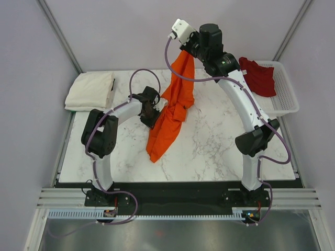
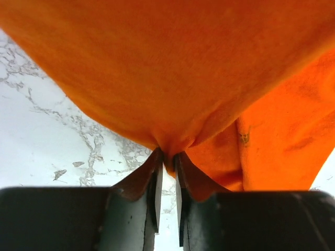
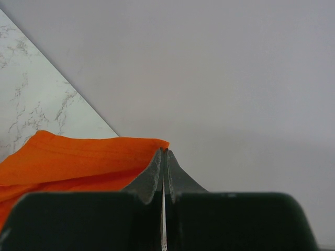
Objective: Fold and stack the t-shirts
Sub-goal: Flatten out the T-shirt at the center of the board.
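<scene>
**Op:** Claw status?
**Me:** My right claw (image 3: 164,154) is clenched, fingers pressed together with no gap. The orange t-shirt (image 3: 68,157) runs right up to the tips. The pinch itself is hard to make out in my wrist view, but it looks like I have a top edge of the cloth. From above, the shirt hangs from that claw, which is held high over the far side of the table (image 1: 220,141).
**Op:** Left?
**Me:** My left claw (image 2: 168,157) is clamped on a bunched fold of the same shirt, with the cloth drawn into a tight pucker between the fingers. It sits lower than the right claw, at the shirt's left edge, about midway down its length.
**Op:** How does the shirt lie?
**Me:** It drapes down from the right claw and past the left one. Its lower end reaches the marble, trailing toward the near left. It's bunched lengthwise, not spread flat.
**Op:** Other shirts?
**Me:** The cream t-shirt (image 1: 90,91) lies folded at the far left corner of the table. The dark red t-shirt (image 1: 257,76) is heaped in the left end of the white mesh basket (image 1: 287,99), at the far right of the table. Both are well apart from the orange one.
</scene>
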Robot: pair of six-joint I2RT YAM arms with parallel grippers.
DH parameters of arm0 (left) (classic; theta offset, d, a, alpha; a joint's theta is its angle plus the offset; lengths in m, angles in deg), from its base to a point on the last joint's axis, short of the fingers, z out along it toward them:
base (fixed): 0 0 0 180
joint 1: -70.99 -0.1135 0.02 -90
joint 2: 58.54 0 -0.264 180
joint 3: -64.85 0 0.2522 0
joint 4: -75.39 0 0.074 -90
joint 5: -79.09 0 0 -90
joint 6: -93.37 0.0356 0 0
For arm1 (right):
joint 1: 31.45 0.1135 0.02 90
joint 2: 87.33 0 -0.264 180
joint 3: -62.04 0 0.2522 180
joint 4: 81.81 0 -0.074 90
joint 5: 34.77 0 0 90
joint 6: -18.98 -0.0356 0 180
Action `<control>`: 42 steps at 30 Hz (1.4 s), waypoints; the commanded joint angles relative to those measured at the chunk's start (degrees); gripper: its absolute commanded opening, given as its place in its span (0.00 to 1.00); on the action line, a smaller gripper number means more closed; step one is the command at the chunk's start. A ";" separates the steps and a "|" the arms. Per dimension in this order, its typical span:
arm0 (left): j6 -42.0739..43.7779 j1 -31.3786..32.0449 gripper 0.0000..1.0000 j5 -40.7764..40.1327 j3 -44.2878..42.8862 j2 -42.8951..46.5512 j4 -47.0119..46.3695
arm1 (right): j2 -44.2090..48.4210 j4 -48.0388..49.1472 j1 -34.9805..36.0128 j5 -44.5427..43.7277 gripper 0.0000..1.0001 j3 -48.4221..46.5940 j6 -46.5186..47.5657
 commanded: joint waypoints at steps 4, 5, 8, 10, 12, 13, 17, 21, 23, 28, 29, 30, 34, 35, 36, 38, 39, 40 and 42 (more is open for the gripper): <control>1.17 -1.41 0.15 -0.89 -3.25 1.83 -1.03 | 1.89 1.96 -0.06 -0.98 0.00 -0.97 -0.51; 1.34 -1.59 0.09 -1.07 -3.51 3.05 -0.95 | 1.97 2.05 -0.06 -0.98 0.00 -0.97 -0.51; 2.22 -2.38 0.03 -2.21 -5.26 6.38 0.19 | 2.06 2.05 -0.06 -0.98 0.00 -1.24 -0.34; 3.36 -3.52 0.02 -2.74 -6.32 8.94 0.89 | 2.32 2.05 -0.06 -1.16 0.00 -1.41 0.18; 5.20 -4.05 0.02 -3.00 -8.78 12.54 1.77 | 3.11 1.96 -0.06 -1.51 0.00 -1.15 0.45; 6.08 -4.05 0.02 -3.18 -9.75 13.60 2.65 | 3.64 1.96 -0.06 -1.68 0.00 -0.37 0.89; 8.46 -4.05 0.02 -2.48 -15.19 18.26 8.96 | 8.38 1.78 -0.41 -2.65 0.00 5.43 1.59; 10.74 -3.97 0.02 4.01 -17.66 20.29 19.13 | 15.92 1.34 -1.46 -1.78 0.00 14.39 1.07; 10.49 -3.53 0.02 7.44 -16.80 19.76 23.03 | 18.05 0.47 -1.47 -1.34 0.00 20.54 0.98; 8.56 -3.35 0.35 9.31 -9.94 19.50 22.80 | 20.78 0.55 -1.73 -1.95 0.00 29.34 1.33; 8.29 -3.35 0.41 8.34 -7.93 19.32 21.48 | 20.61 0.55 -1.82 -2.12 0.00 29.78 1.68; 8.29 -3.35 0.44 6.94 -6.78 19.32 19.99 | 20.26 0.64 -2.17 -2.56 0.00 29.79 1.77; 9.43 -4.23 0.47 -0.26 -1.94 18.01 12.08 | 18.06 0.90 -4.36 -3.44 0.00 26.28 1.59; 9.43 -4.49 0.47 -0.72 -1.76 17.31 11.54 | 17.19 0.90 -4.63 -4.49 0.00 25.40 1.77; 9.43 -5.01 0.48 -1.16 -1.67 15.82 10.93 | 16.83 1.08 -5.15 -4.76 0.00 23.65 2.03; 9.87 -5.19 0.47 -1.95 -1.23 14.49 9.26 | 16.04 1.43 -5.94 -5.29 0.00 22.41 2.99; 10.66 -5.20 0.47 -1.86 -1.06 13.62 8.55 | 15.95 1.95 -6.65 -5.46 0.00 21.53 3.44; 10.84 -5.20 0.46 -2.12 -0.53 13.00 8.11 | 15.77 2.13 -7.09 -5.73 0.00 21.35 3.88; 11.19 -5.20 0.45 -1.86 -0.70 11.94 7.76 | 15.42 2.31 -8.32 -5.90 0.00 20.91 4.41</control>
